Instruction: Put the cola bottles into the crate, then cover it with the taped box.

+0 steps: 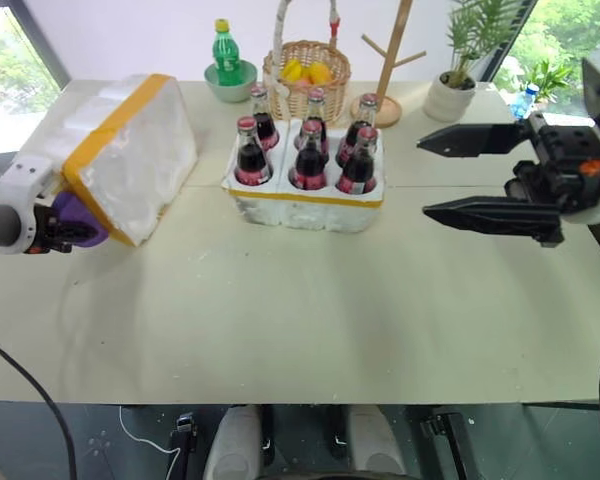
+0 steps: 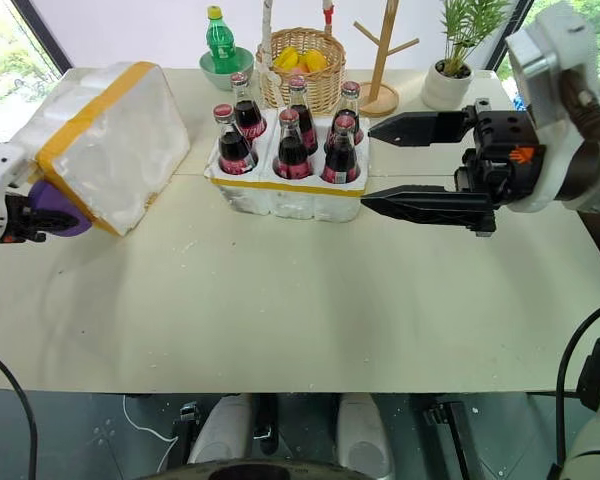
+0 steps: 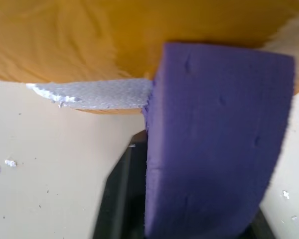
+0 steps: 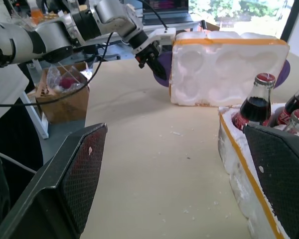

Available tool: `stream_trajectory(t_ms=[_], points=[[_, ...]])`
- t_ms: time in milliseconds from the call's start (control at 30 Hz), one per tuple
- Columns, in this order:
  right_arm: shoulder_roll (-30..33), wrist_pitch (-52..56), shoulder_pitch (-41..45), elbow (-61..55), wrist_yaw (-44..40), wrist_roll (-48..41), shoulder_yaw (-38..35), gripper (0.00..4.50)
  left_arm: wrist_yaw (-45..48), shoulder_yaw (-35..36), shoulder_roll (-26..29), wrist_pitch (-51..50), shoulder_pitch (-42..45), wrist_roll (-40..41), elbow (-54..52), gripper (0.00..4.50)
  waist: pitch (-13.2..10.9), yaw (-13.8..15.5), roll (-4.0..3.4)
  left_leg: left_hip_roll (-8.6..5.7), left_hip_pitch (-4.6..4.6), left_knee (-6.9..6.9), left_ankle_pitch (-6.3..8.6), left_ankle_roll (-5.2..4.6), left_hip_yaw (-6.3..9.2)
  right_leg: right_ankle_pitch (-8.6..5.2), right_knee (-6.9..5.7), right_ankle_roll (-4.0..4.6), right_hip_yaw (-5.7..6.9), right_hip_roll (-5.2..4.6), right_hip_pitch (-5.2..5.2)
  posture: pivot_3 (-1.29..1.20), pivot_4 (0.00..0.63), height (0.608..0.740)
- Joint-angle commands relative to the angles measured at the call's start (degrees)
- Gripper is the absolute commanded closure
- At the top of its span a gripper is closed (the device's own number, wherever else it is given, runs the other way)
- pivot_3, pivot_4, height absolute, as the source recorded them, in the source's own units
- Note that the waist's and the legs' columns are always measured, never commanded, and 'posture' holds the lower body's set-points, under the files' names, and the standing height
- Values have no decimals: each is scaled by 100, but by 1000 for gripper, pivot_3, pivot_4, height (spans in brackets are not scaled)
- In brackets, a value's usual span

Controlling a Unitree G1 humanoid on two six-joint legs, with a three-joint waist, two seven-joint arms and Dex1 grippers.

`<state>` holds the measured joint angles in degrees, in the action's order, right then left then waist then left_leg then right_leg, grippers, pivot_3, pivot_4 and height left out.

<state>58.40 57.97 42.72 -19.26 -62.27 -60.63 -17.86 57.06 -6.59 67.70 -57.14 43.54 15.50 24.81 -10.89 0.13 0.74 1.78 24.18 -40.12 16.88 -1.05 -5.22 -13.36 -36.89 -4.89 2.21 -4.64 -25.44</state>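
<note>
Several cola bottles [image 1: 310, 150] with red caps stand in the holes of the white crate [image 1: 305, 208], which has a yellow band and sits at the table's middle back. Left of it the taped box [image 1: 130, 150] lies tilted on its side, its hollowed underside [image 4: 224, 64] facing the crate. My left gripper [image 1: 65, 232] is shut on the box's purple side disc [image 3: 219, 139] at its near left end. My right gripper [image 2: 367, 164] hovers open just right of the crate, pointing left, with nothing between its fingers [image 4: 74, 174].
Behind the crate stand a wicker basket [image 1: 307, 65] of yellow fruit, a green bottle [image 1: 226, 48] in a green bowl, a wooden rack [image 1: 385, 70] and a potted plant [image 1: 455, 90]. Bare table spreads in front of the crate to the near edge.
</note>
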Motion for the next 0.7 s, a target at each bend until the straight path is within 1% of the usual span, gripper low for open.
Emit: stream_trajectory(t_ms=[33,100,200,267,333,433,500,567,633,700], points=[[118,-187,18,-49,45,72,-67,0,164,-67,77,127,114,-220,18,4118,0,8,0,1,-1,0,0,0,1,0,-2,0,0,0,-1,0,150,740],[183,-167,-95,-38,9,122,-38,0,132,-29,135,315,29,-327,-47,4118,0,14,0,3,-1,0,0,0,1,-1,-2,0,0,0,-1,0,150,740],[357,-203,-346,1,-119,289,32,0,3,243,190,701,-105,-404,-217,4118,0,19,1,3,-1,-2,0,0,0,0,-2,0,-2,-2,0,0,150,740],[440,-336,-500,31,-125,485,36,0,-259,589,125,1094,-96,-389,-386,4118,-2,23,4,4,-1,-2,0,-1,1,0,-3,0,-2,-3,-1,0,150,740],[473,-395,-584,72,-97,581,19,0,-492,787,79,1499,-93,-446,-532,4118,-2,35,5,5,1,-2,0,0,3,0,-4,0,-2,-3,-3,0,150,740],[454,-388,-652,116,-72,574,-49,0,-869,1129,-158,2245,63,-461,-721,4118,-2,60,5,5,1,-3,0,0,2,0,-3,0,-2,-6,-2,0,150,740],[407,-412,-710,140,-6,594,-70,0,-1141,1205,-324,2984,291,-617,-743,4118,-2,74,6,4,2,-6,0,0,4,0,-3,-1,-2,-6,0,0,150,740],[367,-456,-770,141,69,635,-65,0,-1323,1116,-483,3985,587,-885,-651,4118,-2,73,16,2,3,-9,0,0,4,0,-4,-1,-1,-6,3,0,150,740],[355,-492,-810,134,105,644,-69,0,-1386,1070,-620,4495,801,-1018,-517,4118,-2,64,18,0,5,-11,0,0,0,1,-3,-1,0,-6,3,0,150,740],[307,-481,-806,136,201,599,-116,0,-1410,844,-897,5321,1303,-1270,-152,4118,-2,61,18,-3,5,-11,0,0,-7,1,-3,-2,-1,-5,2,0,150,740]])
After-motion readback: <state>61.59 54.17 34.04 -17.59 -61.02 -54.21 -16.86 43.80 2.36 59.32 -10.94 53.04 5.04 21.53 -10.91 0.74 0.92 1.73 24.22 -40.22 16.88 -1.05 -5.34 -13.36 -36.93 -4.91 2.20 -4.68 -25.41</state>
